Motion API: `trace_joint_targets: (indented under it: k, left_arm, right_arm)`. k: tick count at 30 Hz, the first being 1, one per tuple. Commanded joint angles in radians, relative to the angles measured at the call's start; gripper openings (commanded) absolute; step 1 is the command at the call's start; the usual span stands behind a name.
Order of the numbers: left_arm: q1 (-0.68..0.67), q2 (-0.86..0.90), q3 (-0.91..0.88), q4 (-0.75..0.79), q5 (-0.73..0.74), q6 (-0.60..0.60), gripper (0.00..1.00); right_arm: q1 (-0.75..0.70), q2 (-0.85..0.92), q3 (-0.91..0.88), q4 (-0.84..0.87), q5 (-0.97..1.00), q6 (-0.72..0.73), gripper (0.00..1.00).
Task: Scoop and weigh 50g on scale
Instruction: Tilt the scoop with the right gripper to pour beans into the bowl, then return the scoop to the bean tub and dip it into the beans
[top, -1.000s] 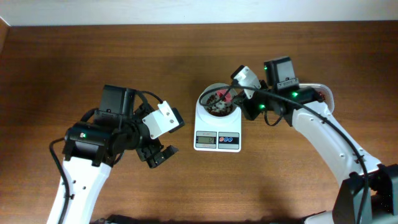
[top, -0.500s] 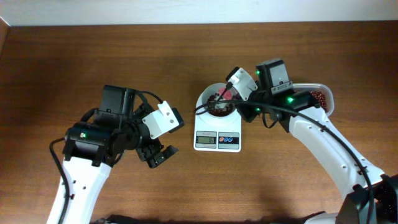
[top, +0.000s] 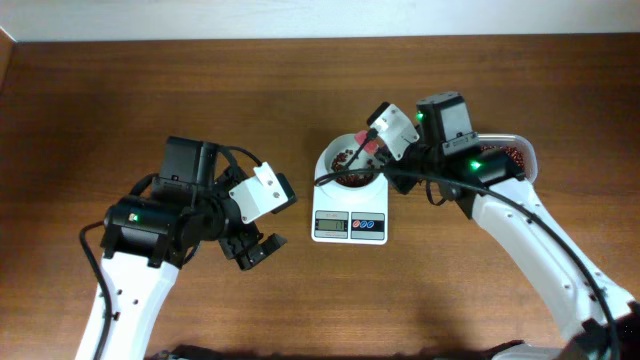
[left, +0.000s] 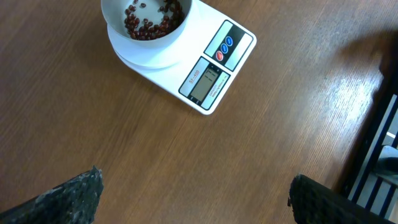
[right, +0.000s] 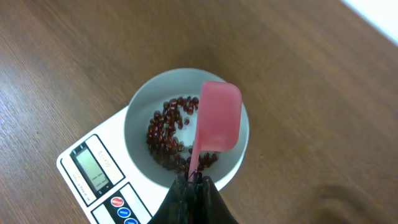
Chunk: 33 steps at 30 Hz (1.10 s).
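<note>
Hovering at the left, the left claw (top: 255, 250) is gaping wide over the worktop (top: 200, 90); the scale (top: 349, 226) at centre is carrying beans (right: 165, 134) in its bowl (right: 130, 121), the right claw (right: 194, 182) clamping a pink scoop (right: 219, 121) above them

One white digital scale (top: 349, 226), one round white bowl (right: 134, 112), one pink plastic scoop (right: 219, 124), one clear plastic tub (top: 528, 152), two white robot arms, left (top: 130, 290) and right (top: 540, 250), and red-brown beans (right: 163, 134) too many to count

a dark wood-grain table (top: 150, 90) runs to a pale wall (top: 300, 15).
</note>
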Motion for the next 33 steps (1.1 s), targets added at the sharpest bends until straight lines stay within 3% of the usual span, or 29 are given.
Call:
trace_joint_targets:
  k: [1, 8, 12, 18, 20, 29, 33]
  left_arm:
    - [0.004, 0.000, -0.002, 0.002, 0.004, -0.008, 0.99]
    - [0.004, 0.000, -0.002, 0.002, 0.004, -0.008, 0.99]
    - [0.004, 0.000, -0.002, 0.002, 0.004, -0.008, 0.99]
    - [0.004, 0.000, -0.002, 0.002, 0.004, -0.009, 0.99]
    - [0.004, 0.000, -0.002, 0.002, 0.004, -0.008, 0.99]
    - [0.004, 0.000, -0.002, 0.002, 0.004, -0.008, 0.99]
    - [0.004, 0.000, -0.002, 0.002, 0.004, -0.008, 0.99]
  right_arm:
    - [-0.021, -0.078, 0.029, 0.002, -0.005, 0.015, 0.04]
    - [-0.247, -0.125, 0.029, -0.037, -0.022, 0.106, 0.04]
    - [-0.450, -0.125, 0.029, -0.071, -0.220, 0.106, 0.04]
    - [-0.684, -0.118, 0.027, -0.137, -0.267, 0.105, 0.04]
    - [-0.742, -0.093, 0.027, -0.180, -0.264, 0.004, 0.04]
    - [-0.757, 0.074, 0.027, -0.252, -0.026, -0.034, 0.04]
    - [-0.757, 0.115, 0.027, -0.252, -0.009, -0.036, 0.04]
